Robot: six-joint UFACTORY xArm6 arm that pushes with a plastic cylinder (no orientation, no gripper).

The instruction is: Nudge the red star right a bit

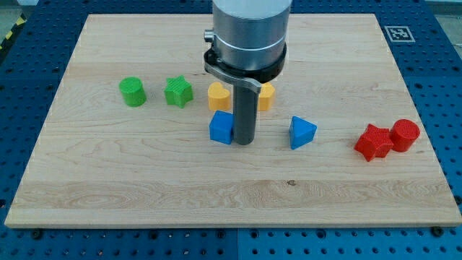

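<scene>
The red star (373, 141) lies near the board's right edge, touching a red cylinder (405, 134) on its right. My tip (243, 141) rests on the board at the middle, right beside a blue cube (221, 127) on its left. The red star is far to the right of my tip, with a blue triangle (302, 132) between them.
A green cylinder (133, 92) and a green star (177, 92) sit at the left. A yellow block (219, 95) and another yellow block (266, 95) lie behind the rod, partly hidden. The wooden board (144, 188) sits on a blue pegboard table.
</scene>
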